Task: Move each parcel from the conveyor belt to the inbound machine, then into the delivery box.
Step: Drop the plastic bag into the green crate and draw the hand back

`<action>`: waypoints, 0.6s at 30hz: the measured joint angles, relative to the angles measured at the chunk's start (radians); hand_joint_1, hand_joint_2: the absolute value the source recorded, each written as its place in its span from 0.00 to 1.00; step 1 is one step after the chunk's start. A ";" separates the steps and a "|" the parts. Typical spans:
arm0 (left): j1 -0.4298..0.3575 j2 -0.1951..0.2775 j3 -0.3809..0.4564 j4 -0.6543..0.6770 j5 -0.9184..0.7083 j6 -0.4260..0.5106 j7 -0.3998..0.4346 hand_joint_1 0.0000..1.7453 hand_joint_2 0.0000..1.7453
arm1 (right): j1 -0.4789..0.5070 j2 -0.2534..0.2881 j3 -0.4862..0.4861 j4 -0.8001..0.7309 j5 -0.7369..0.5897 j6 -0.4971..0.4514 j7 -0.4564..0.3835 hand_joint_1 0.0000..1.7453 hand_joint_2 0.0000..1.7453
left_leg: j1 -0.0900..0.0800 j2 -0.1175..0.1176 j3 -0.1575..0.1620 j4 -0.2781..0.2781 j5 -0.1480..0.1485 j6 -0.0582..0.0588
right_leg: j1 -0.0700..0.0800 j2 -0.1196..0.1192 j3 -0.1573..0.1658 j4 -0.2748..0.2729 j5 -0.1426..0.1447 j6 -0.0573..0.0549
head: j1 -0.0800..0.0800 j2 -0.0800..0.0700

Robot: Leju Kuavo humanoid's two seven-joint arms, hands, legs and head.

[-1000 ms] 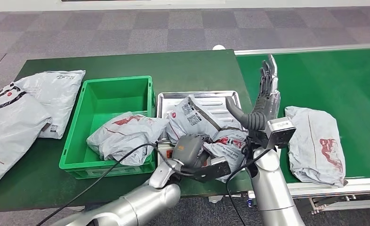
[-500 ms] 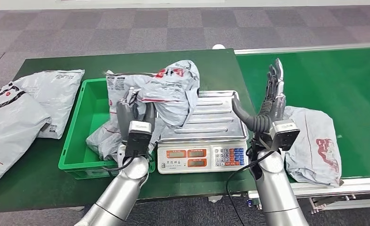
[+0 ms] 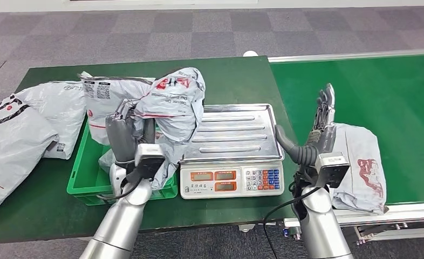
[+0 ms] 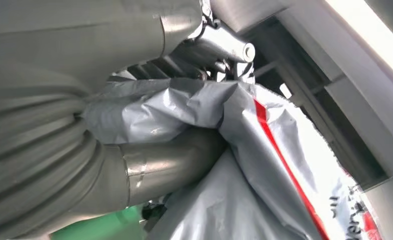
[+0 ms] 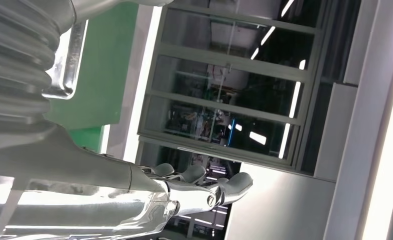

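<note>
Gripping a parcel (image 3: pixel 169 105) above the box (image 3: pixel 83 178), the left hand (image 3: pixel 126 135) may snag its loose folds on the rim; right hand (image 3: pixel 318 132) spread, apparently empty.

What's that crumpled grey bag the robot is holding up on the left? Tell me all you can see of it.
The held parcel is a soft grey plastic mailing bag, wrinkled and bulging, with red printing near its top and a white label with black codes on the flap to the left. The left hand grips it from below, lifting it above the green crate, beside the scale's metal tray. The left wrist view shows a red stripe across it.
</note>
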 joint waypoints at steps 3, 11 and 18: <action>-0.027 0.013 0.109 0.104 -0.350 -0.004 0.246 1.00 1.00 | 0.004 0.000 0.000 -0.001 0.018 -0.006 0.001 0.00 1.00 | 0.000 0.001 0.001 0.000 0.000 0.000 | 0.000 0.001 0.000 0.000 0.000 0.000 | 0.000 0.000; -0.079 0.113 0.125 0.283 -0.754 -0.135 0.736 1.00 1.00 | 0.004 0.003 -0.023 -0.008 0.048 0.010 0.037 0.00 1.00 | 0.000 0.002 0.001 0.000 0.001 -0.001 | 0.000 0.002 0.000 0.000 0.001 -0.001 | 0.000 0.000; -0.123 0.171 0.109 0.341 -0.848 -0.259 0.832 1.00 1.00 | 0.019 0.005 -0.074 -0.035 0.061 0.031 0.070 0.00 1.00 | 0.000 0.004 0.002 0.000 0.000 -0.002 | 0.000 0.005 0.000 0.000 0.001 -0.001 | 0.000 0.000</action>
